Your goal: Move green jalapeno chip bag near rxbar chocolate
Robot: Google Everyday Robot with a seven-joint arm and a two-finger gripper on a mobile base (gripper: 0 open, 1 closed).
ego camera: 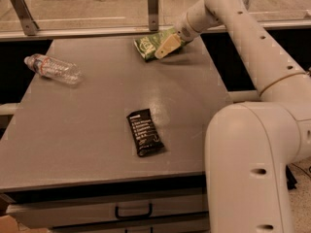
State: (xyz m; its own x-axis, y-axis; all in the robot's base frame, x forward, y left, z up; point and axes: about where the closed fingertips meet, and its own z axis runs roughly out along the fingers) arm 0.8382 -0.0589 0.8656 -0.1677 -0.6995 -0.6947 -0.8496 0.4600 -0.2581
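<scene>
I am looking down on a big grey worktop [97,110]. My white arm [252,42] comes in from the right side and reaches to the far edge.

A clear water bottle [53,69] lies on its side at the far left. I do not need it.

The green jalapeno chip bag [148,46] lies flat at the far edge of the worktop, a bit right of the middle. The rxbar chocolate [145,132] lies nearer to me, about in the middle, well apart from the bag.

The gripper [163,51] is right at the bag, over its right end. I cannot tell if it is wide or narrow, or if it has hold of the bag yet.

I think the bag is very light and soft. It looks puffy and crinkly, so it will squash when I pinch it. The skin looks smooth and may slip. The chips inside can break if I squeeze hard.

I would take hold of the right end, or of a raised fold near the middle, with a gentle pinch. Then I would lift it only a little and carry it slowly to the bar.
</scene>
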